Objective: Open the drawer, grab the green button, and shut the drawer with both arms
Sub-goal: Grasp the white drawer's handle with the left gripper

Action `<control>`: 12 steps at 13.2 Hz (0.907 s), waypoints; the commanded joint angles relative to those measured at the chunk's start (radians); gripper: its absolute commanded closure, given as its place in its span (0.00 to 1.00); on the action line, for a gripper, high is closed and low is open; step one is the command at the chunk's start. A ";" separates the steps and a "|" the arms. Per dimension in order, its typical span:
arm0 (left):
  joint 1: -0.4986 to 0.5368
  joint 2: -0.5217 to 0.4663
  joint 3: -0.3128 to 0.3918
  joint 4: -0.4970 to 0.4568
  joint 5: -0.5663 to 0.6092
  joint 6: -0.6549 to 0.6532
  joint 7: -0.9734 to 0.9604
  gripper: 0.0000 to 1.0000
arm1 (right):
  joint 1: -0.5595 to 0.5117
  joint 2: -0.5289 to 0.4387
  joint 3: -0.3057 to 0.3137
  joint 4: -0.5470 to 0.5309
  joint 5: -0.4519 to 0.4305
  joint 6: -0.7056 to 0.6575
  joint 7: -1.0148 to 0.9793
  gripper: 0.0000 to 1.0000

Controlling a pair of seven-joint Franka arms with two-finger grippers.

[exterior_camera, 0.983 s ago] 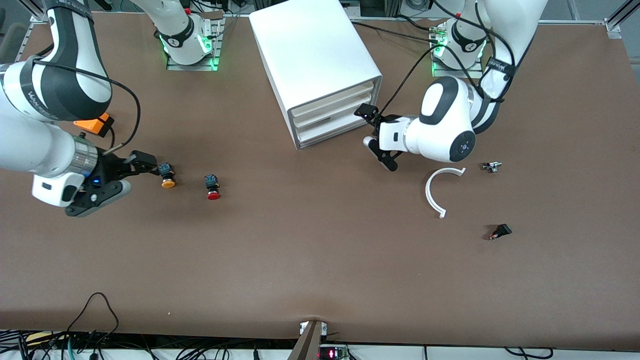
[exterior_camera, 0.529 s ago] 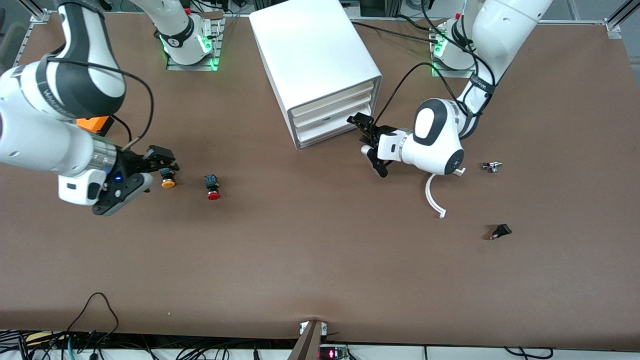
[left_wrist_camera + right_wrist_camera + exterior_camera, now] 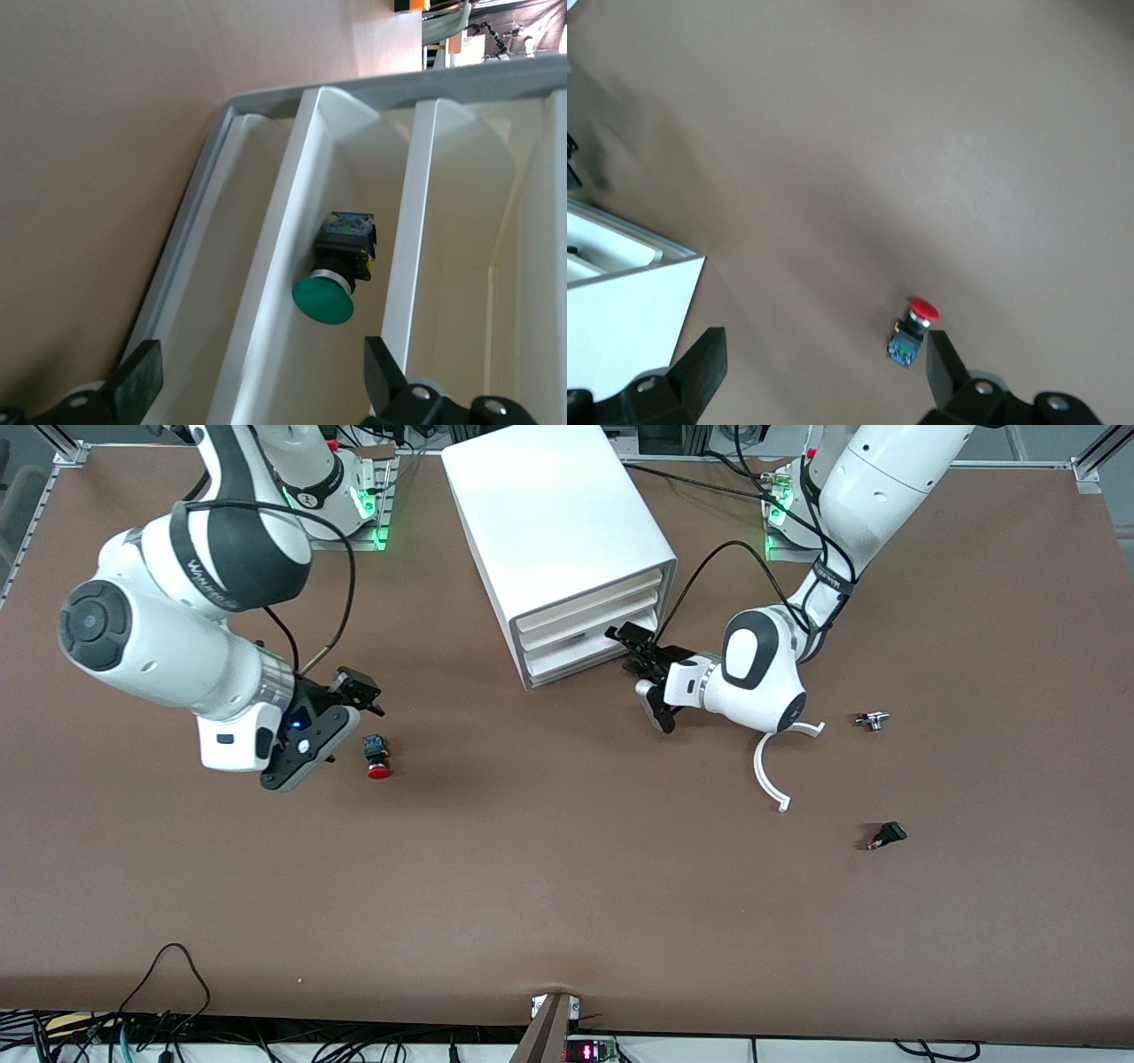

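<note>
While facing the shut drawer at upper centre, spreads left gripper wide, likely to hook its front; shows green button lying inside; moves right gripper, likewise agape, high over the table near red button, probably awaiting the pick.

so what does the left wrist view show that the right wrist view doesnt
Only the left wrist view shows the green button lying inside a drawer of the white cabinet, framed by the left gripper, open. Only the right wrist view shows the red button on the table, with the right gripper open above it. Both views share the cabinet, seen as a corner in the right wrist view, and the brown table.
</note>
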 commanded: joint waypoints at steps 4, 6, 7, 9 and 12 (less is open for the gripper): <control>-0.013 0.014 -0.003 -0.041 -0.050 0.012 0.069 0.14 | 0.012 0.034 -0.003 0.022 -0.003 0.048 -0.047 0.00; -0.022 0.014 -0.003 -0.041 -0.050 0.012 0.090 0.43 | 0.027 0.034 -0.003 0.022 -0.004 0.048 -0.052 0.00; -0.024 0.022 -0.003 -0.041 -0.050 0.012 0.090 0.52 | 0.029 0.034 -0.005 0.022 -0.007 0.048 -0.050 0.00; -0.024 0.023 -0.003 -0.048 -0.050 0.012 0.095 0.71 | 0.026 0.035 -0.006 0.022 -0.007 0.048 -0.052 0.00; -0.022 0.023 -0.003 -0.049 -0.050 0.012 0.097 0.86 | 0.020 0.043 -0.008 0.022 -0.007 0.048 -0.055 0.00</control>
